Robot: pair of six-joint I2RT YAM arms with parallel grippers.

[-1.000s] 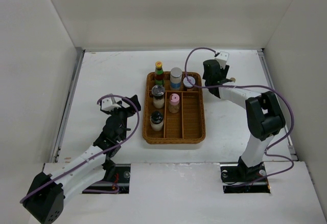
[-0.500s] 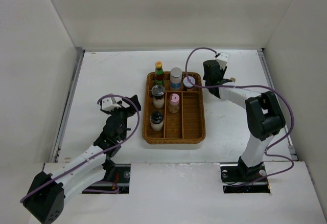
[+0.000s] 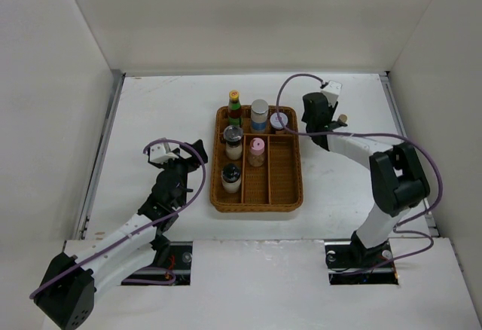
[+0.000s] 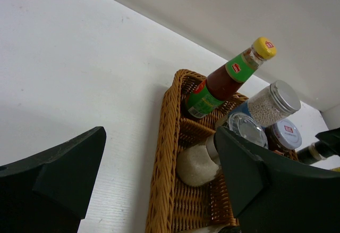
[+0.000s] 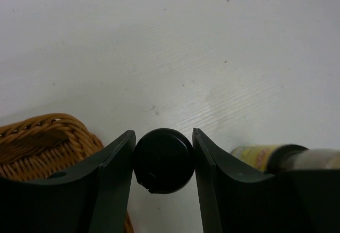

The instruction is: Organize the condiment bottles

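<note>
White table [image 3: 151,119], plain white walls on three sides. Wicker tray [image 3: 282,172] mid-table holds six condiment bottles [image 3: 257,151]. Right gripper [image 5: 162,142] clenched on small dark bottle [image 5: 162,161] just beside the tray. Left gripper [image 4: 159,134] spread wide.

Open white tabletop [image 3: 166,111] all along the left of the brown wicker divided tray [image 3: 256,207]; you can come in there. Tray's right long compartment is free. Far row is jammed: green bottle with orange cap [image 3: 234,108], grey-lidded jar [image 3: 259,114], small white-lidded jar [image 3: 278,121], side by side. Right gripper [image 5: 162,133], closed on a black round cap [image 5: 162,160], sits in a tight lane: tray corner one side, yellow bottle [image 5: 255,156] just beside the other finger.
</note>
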